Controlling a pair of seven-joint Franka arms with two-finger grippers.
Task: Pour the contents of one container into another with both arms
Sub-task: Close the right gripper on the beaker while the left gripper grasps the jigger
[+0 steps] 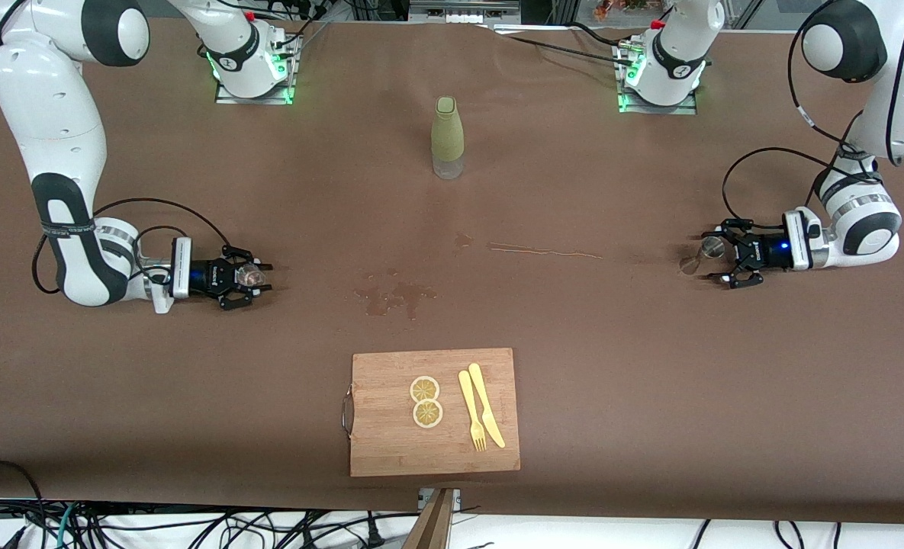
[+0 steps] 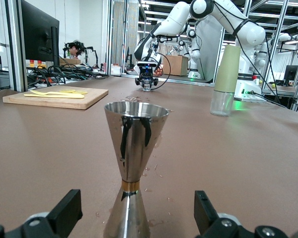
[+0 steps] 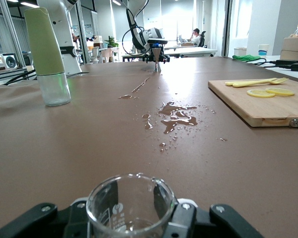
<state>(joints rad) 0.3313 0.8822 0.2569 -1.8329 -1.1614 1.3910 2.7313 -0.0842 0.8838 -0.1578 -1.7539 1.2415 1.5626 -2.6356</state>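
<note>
- Both arms reach low over the tabletop [image 1: 612, 343], well apart at their own ends.
- Right end effector [image 1: 257, 277] pinches a small glass beaker [image 3: 130, 208] — upright.
- Left end effector [image 1: 715, 263] is spread around a steel jigger [image 2: 133, 163] — pads [image 2: 67, 210] apart from it.

Steel jigger [image 2: 134, 158] upright on the table between open left gripper [image 2: 134, 218] fingers.

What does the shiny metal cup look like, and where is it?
The metal jigger looks like polished steel, shaped as two cones joined at a narrow waist with a thin gold band. It stands upright on the brown table, toward the left arm's end, between the open fingers of the left gripper, which do not touch it.
</note>
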